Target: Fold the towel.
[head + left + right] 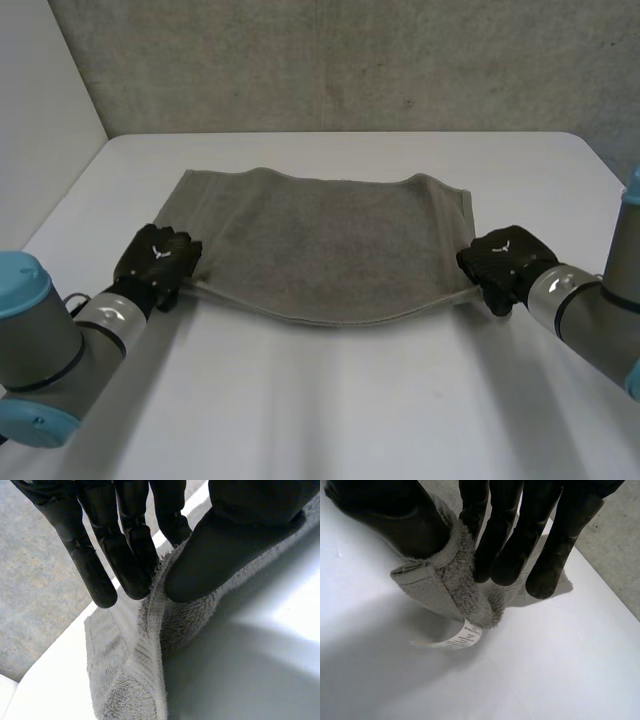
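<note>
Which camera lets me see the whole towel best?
Head view: the whole towel is spread between the left hand and right hand. Each wrist view shows one corner pinched by its own hand.

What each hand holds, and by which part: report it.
Both hold the grey towel. The left hand pinches its near left corner; the right hand pinches its near right corner.

A white counter (330,400) with a smooth, matte top takes up the near ground, and its far corners are rounded. Close behind its far edge stands a grey wall (350,60), rough and speckled like bare concrete. A plain pale wall (40,90) meets it at the left and runs along the counter's left side. The light is soft and diffuse. In both wrist views the same grainy grey surface lies beyond the counter's edge.
</note>
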